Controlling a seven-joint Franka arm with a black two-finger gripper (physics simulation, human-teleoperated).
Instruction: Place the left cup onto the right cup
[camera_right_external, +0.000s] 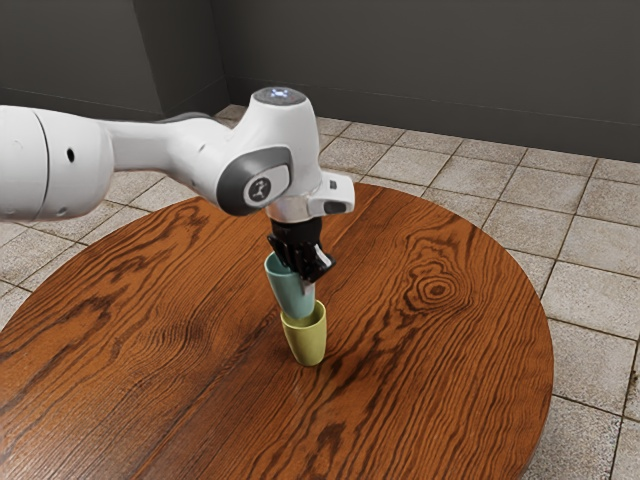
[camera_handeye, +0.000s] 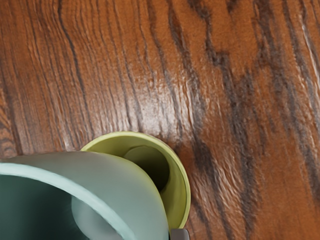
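Note:
A yellow-green cup stands upright near the middle of the round wooden table. A teal cup leans tilted with its base inside the yellow-green cup's mouth. My gripper is at the teal cup's rim, its black fingers clamped over the wall on the exterior view's right side. In the wrist view the teal cup looms large under my hand, overlapping the yellow-green cup, whose inner floor shows beside it.
The table's curved edge lies toward the exterior view's right, with tiled floor beyond. Bare wood surrounds the two cups on all sides.

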